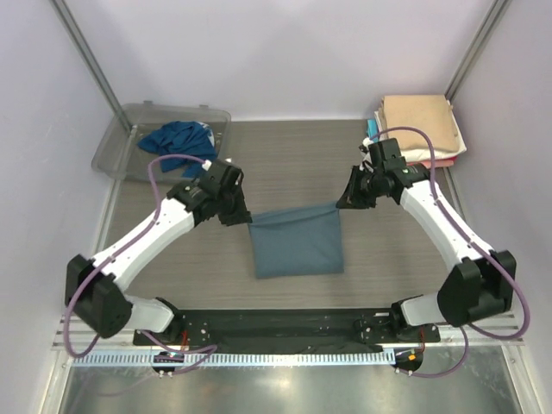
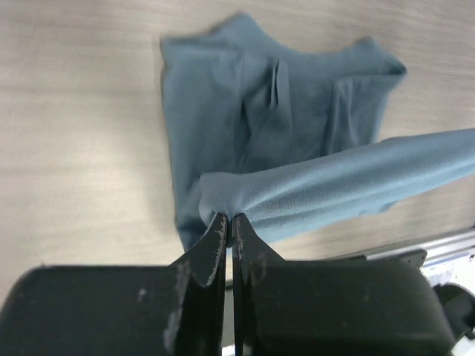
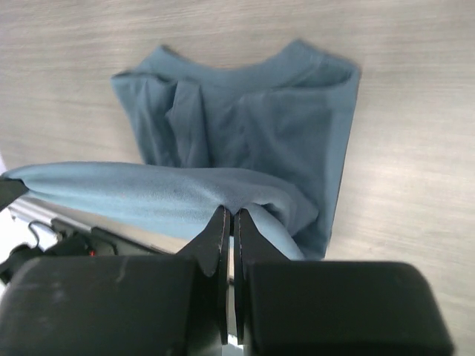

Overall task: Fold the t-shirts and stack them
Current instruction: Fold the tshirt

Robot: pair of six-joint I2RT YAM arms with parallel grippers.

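The dusty slate-blue t-shirt lies partly folded at the middle of the table, its far edge lifted and stretched between both grippers. My left gripper is shut on its far left corner. My right gripper is shut on its far right corner. The collar end and folded-in sleeves rest flat on the table. A deeper teal-blue t-shirt lies crumpled in the tub. A stack of folded t-shirts, tan on top, sits at the far right.
The clear plastic tub stands at the far left corner. The wood-grain table is bounded by pale lavender walls. A black base rail runs along the near edge behind both arm bases.
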